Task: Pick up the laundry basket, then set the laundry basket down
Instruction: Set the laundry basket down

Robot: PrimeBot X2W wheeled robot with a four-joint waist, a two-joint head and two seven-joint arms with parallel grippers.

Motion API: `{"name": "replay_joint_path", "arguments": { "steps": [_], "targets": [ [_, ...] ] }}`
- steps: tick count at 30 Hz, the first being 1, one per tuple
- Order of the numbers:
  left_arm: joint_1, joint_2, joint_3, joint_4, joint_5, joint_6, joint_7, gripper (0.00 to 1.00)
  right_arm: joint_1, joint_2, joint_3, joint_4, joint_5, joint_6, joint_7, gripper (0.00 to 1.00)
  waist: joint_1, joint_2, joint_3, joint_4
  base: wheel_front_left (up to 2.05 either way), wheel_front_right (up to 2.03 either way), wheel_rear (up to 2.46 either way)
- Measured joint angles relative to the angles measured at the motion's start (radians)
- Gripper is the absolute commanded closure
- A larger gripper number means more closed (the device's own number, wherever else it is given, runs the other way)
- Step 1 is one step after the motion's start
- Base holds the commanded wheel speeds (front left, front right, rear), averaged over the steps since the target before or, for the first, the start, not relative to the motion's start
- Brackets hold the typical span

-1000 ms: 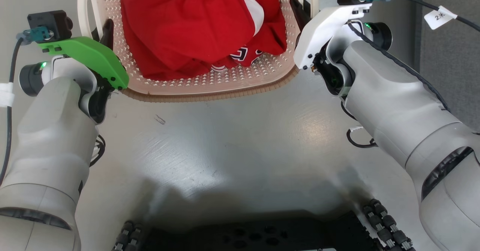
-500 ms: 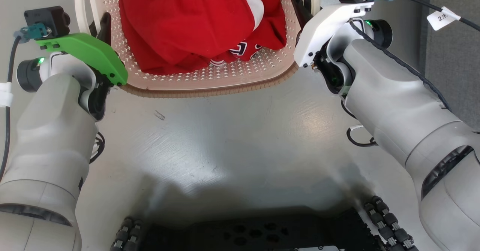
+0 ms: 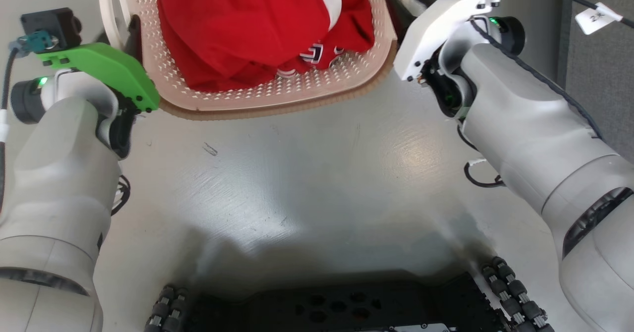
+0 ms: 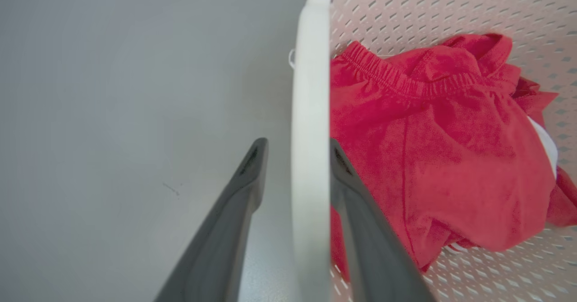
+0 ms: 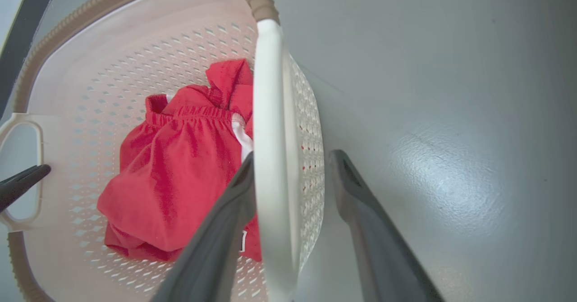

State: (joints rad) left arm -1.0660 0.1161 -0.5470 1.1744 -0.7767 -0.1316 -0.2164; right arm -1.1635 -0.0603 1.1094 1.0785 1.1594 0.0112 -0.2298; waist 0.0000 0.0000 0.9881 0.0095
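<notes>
The laundry basket (image 3: pixel 277 99) is cream and perforated with a brown ribbed rim, and it lies at the top of the head view holding red clothes (image 3: pixel 257 20). My left gripper (image 3: pixel 131 30) straddles its white left handle (image 4: pixel 310 112). The inner finger touches the handle, and a gap shows on the outer side. My right gripper (image 3: pixel 396 2) straddles the right handle (image 5: pixel 270 112) the same way, with its outer finger (image 5: pixel 342 167) standing clear. In the wrist views the left gripper (image 4: pixel 297 145) and the right gripper (image 5: pixel 292 155) both stand open around the handle bars.
Smooth grey floor (image 3: pixel 307 173) spreads around the basket. My dark wheeled base (image 3: pixel 327 307) sits at the bottom edge. A darker grey panel (image 3: pixel 599 74) runs along the right. A cable with a white tag (image 3: pixel 594 17) hangs off the right wrist.
The basket has shifted away from me and turned slightly, its right side now higher in the view. Both arms went forward with it and spread a little apart.
</notes>
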Motion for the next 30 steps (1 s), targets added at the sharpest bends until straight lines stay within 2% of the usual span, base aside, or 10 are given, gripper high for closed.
{"name": "replay_joint_path", "arguments": {
  "steps": [18, 30],
  "targets": [
    [-0.005, 0.005, -0.003, 0.019, 0.000, 0.000, -0.014, 0.00, -0.001, -0.003, 0.003, 0.004, 0.009, -0.001, -0.009, 0.00, 0.0000, 0.0000, -0.004, 0.004, 0.00, 0.00, 0.00],
    [0.004, 0.002, -0.002, 0.031, -0.005, 0.000, -0.024, 0.00, 0.011, -0.003, 0.006, 0.003, 0.021, 0.001, -0.015, 0.00, 0.0000, 0.0000, -0.067, 0.001, 0.00, 0.00, 0.00]
  ]
}}
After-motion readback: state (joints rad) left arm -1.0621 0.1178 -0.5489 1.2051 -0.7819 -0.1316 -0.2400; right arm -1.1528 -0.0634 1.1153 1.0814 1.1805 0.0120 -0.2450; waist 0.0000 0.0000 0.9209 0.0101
